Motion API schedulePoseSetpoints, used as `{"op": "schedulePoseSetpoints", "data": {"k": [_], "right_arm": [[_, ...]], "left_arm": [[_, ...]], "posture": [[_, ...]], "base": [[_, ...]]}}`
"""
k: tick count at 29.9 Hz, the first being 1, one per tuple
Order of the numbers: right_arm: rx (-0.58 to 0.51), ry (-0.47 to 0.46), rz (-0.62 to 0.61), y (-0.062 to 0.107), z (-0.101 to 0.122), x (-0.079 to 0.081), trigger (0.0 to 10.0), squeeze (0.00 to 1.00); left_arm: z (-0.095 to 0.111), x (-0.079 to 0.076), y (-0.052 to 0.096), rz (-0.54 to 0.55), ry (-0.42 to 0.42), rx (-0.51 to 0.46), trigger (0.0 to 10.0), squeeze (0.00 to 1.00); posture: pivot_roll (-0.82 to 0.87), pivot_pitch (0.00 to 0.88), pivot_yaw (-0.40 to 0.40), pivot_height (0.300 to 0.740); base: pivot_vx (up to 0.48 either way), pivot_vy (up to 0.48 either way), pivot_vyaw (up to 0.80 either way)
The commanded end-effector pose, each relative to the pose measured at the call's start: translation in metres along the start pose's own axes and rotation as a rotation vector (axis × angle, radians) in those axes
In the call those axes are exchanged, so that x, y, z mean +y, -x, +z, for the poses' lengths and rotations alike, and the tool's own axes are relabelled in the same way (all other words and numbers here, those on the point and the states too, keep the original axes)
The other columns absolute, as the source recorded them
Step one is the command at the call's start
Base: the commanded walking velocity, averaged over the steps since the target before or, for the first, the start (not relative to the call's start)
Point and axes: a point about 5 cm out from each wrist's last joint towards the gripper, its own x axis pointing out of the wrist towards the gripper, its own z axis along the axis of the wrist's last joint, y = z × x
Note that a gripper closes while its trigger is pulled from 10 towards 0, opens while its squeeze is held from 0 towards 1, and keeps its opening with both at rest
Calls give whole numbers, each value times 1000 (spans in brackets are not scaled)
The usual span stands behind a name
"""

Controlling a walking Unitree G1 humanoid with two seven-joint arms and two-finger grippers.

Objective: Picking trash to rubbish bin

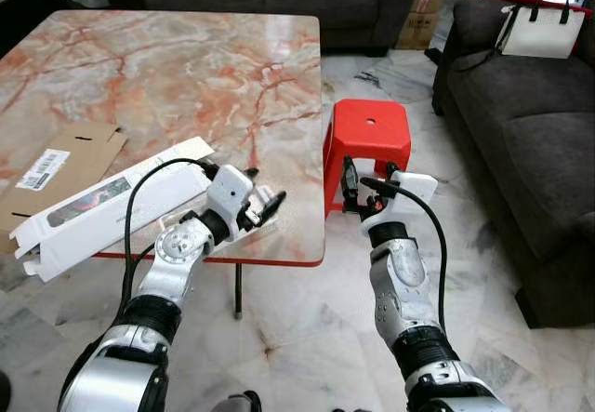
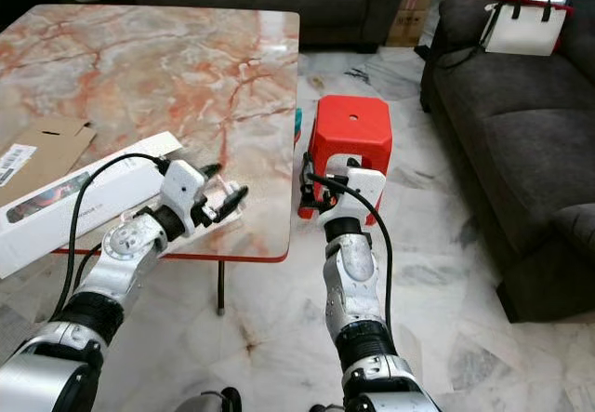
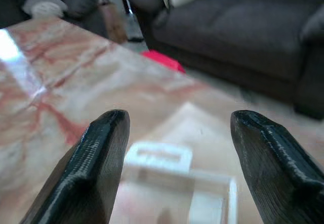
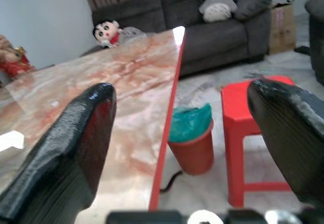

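A clear plastic blister pack (image 3: 174,183) lies on the marble table (image 1: 186,77) near its front right corner. My left gripper (image 1: 265,195) hovers just over it, open, its fingers (image 3: 101,153) either side of the pack without touching it. A long white box (image 1: 102,203) and a flat brown cardboard piece (image 1: 60,161) lie to the left of that arm. The red bin (image 4: 191,143) with a green bag stands on the floor under the table's right edge. Off the table's right side, my right gripper (image 1: 364,185) is held open and empty in front of a red stool (image 1: 369,128).
Dark sofas stand at the back and along the right; a white handbag (image 1: 542,29) sits on the right one. A cardboard carton (image 1: 423,12) is in the far corner. Marble floor lies open between the stool and the right sofa.
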Motion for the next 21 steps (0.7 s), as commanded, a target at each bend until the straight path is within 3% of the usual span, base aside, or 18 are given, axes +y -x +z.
{"op": "schedulePoseSetpoints", "data": {"k": [1, 8, 12, 16, 21], "right_arm": [[15, 2, 7, 2, -3, 1, 10000, 0], [17, -1, 11, 3, -4, 3, 10000, 0], [18, -1, 11, 3, -4, 3, 10000, 0], [20, -4, 18, 2, -4, 4, 10000, 0], [24, -7, 15, 2, -5, 4, 10000, 0]], "left_arm": [[-1, 0, 5, -32, -16, 16, 10000, 0], [6, 2, 31, -135, -44, 60, 10000, 0], [8, 2, 33, -150, -40, 67, 10000, 0], [13, -9, 45, -263, -66, 135, 10000, 0], [13, -9, 44, -249, -61, 146, 10000, 0]], "posture": [[164, 110, -11, 740], [173, 113, -8, 740], [173, 113, -8, 740], [184, 125, -13, 740], [184, 134, -12, 740]], "base": [[0, 0, 0], [0, 0, 0], [0, 0, 0], [0, 0, 0], [0, 0, 0]]}}
